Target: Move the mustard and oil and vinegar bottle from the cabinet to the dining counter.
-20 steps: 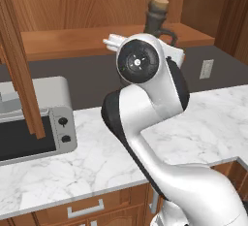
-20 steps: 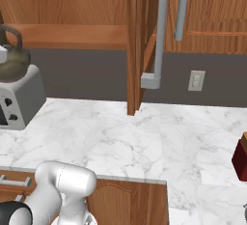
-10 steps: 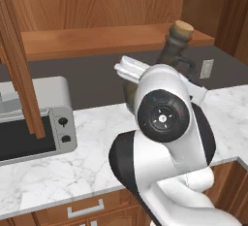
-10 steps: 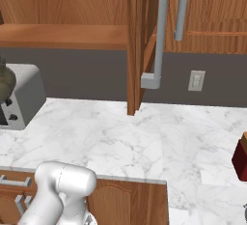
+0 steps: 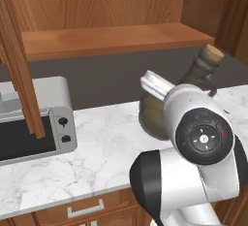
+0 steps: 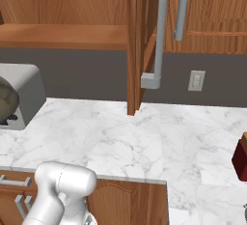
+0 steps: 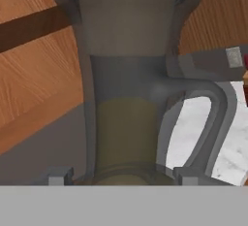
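End effector [image 7: 118,177]: the jaws stand partly apart and grip the oil and vinegar bottle [image 7: 127,99] at its neck, one finger tip [image 7: 58,177] on each side of the glass. In the hand view the flask's side handle [image 7: 203,123] curves off to the right and the cork stopper [image 7: 127,19] lies at the top.

In the left base view the oil and vinegar bottle [image 5: 162,108] is held tilted in the air above the marble worktop [image 5: 97,157], near its right end, with the cork pointing up and to the right; the arm's wrist covers part of the belly. The cabinet [image 5: 111,38] shelf runs above and behind it. A toaster oven [image 5: 34,123] stands at the worktop's left end. In the right base view a grey bar handle [image 6: 159,31] hangs on the open cabinet door.
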Controlling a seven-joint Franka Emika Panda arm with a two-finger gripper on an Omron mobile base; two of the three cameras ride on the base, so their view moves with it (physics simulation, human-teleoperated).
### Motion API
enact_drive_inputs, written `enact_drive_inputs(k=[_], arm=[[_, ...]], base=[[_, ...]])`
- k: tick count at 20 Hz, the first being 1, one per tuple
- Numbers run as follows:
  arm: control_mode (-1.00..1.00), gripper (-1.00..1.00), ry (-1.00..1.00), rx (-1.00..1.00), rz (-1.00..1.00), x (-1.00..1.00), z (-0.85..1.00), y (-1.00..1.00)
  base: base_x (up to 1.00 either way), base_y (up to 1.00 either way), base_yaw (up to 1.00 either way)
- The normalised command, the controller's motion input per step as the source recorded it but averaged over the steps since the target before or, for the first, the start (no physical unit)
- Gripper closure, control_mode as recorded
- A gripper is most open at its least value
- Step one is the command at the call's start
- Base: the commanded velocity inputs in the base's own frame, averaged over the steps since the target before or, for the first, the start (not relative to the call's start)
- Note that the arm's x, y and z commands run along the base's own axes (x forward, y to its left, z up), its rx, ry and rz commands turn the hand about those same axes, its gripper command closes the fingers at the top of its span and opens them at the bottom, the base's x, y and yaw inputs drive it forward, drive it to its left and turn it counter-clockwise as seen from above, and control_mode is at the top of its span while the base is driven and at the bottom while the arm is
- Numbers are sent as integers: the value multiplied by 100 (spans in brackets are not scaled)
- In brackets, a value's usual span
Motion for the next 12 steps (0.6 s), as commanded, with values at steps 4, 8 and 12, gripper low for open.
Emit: enact_drive_inputs(k=[4, 8, 12], arm=[[-100, 100, 13, 0, -3, -4, -30, -24], [-100, 100, 19, 0, -2, 0, -35, -19], [-100, 100, 16, -2, -1, 0, -29, -15]], base=[[0, 0, 0], [0, 0, 0], [0, 0, 0]])
